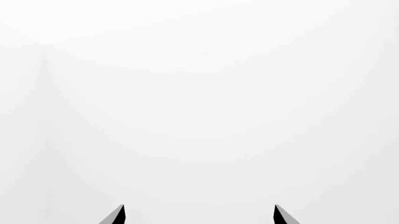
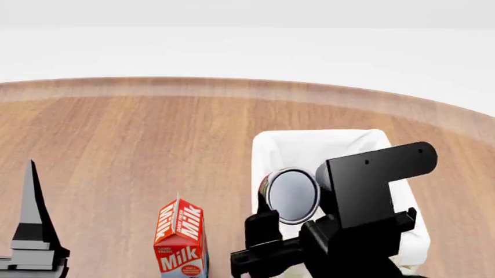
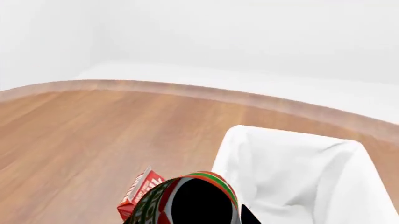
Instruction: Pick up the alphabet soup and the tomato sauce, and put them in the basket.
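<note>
The tomato sauce, a small cylindrical can with a red and green label and a silvery end face, lies tilted on its side in the grip of the black right gripper, whose fingers are closed against it. The can is held in the air above the near left edge of the large rectangular basket with the white cloth liner. In the right wrist view the can fills the lower foreground, with the liner just beside it. A red-and-white milk carton stands upright on the round wooden table, near the basket's left side. The left gripper faces a blank white surface, fingertips spread apart, holding nothing.
</note>
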